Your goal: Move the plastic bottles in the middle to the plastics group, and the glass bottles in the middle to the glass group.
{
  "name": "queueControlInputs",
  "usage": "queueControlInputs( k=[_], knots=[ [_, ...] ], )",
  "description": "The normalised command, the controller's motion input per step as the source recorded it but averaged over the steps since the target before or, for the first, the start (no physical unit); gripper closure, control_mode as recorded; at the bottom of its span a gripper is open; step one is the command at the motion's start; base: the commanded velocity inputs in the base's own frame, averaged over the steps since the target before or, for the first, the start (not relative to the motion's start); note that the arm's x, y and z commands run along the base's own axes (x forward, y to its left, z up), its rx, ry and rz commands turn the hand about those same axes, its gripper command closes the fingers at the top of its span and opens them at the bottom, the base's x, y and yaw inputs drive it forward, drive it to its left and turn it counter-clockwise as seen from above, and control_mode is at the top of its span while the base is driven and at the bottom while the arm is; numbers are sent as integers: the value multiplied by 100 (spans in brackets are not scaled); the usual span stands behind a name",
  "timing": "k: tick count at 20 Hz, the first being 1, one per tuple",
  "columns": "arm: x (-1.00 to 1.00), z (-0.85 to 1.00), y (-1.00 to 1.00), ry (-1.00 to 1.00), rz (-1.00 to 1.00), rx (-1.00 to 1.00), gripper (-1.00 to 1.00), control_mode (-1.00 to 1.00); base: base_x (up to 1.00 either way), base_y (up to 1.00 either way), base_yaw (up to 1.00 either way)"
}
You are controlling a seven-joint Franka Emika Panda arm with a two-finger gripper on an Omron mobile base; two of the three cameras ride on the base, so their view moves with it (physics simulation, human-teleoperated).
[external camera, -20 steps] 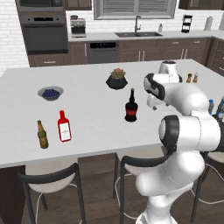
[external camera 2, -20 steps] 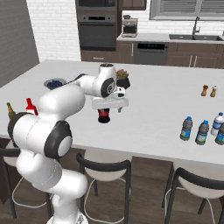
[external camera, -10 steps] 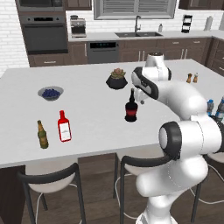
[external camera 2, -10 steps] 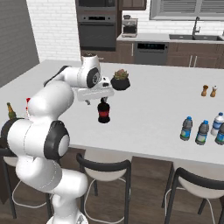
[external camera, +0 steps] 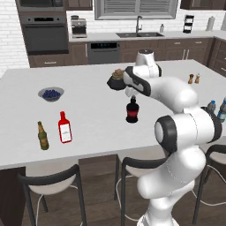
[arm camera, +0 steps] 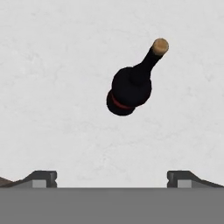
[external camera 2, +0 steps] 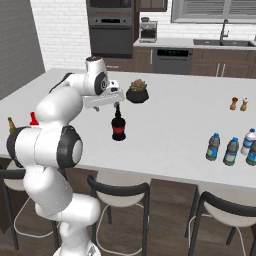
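The black glass bottle [external camera: 132, 111] [external camera 2: 118, 126] with its red label stands upright mid-counter. My gripper [external camera: 131, 93] [external camera 2: 118, 106] hovers just above its neck. From the hand camera I look down on the bottle [arm camera: 131, 90], its cork leaning to the upper right, while the fingertips [arm camera: 44, 178] stand wide apart, open and empty; the gripper [arm camera: 113, 179] sits below the bottle in that picture. The slim beer bottle [external camera: 43, 136] [external camera 2: 11, 125] and flat red bottle [external camera: 65, 128] stand at the counter's left. Several small clear water bottles [external camera 2: 213, 146] [external camera: 212, 106] stand together at the right.
A dark bowl with a plant [external camera: 116, 81] [external camera 2: 137, 92] sits just behind the gripper. A bowl of blueberries [external camera: 51, 93] lies at the left back. Salt and pepper shakers [external camera 2: 238, 104] [external camera: 193, 79] stand at the right back. Stools line the counter's near edge.
The arm has swung leftward across the counter, carrying the hand over the black bottle. The bottle itself has not moved.
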Motion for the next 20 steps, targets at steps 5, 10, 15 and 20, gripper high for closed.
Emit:
queueControlInputs(
  k=[5, 10, 15, 20],
  knots=[
    [35, -10, 1, -1, 0, -3, -100, -100, 0, 0, 0],
    [18, -19, -6, 0, 0, 0, -100, -100, 0, 0, 0],
    [21, -18, -4, 0, 0, 0, -100, -100, 0, 0, 0],
    [26, -15, -1, 0, 0, 2, -100, -100, 0, 0, 0]
  ],
)
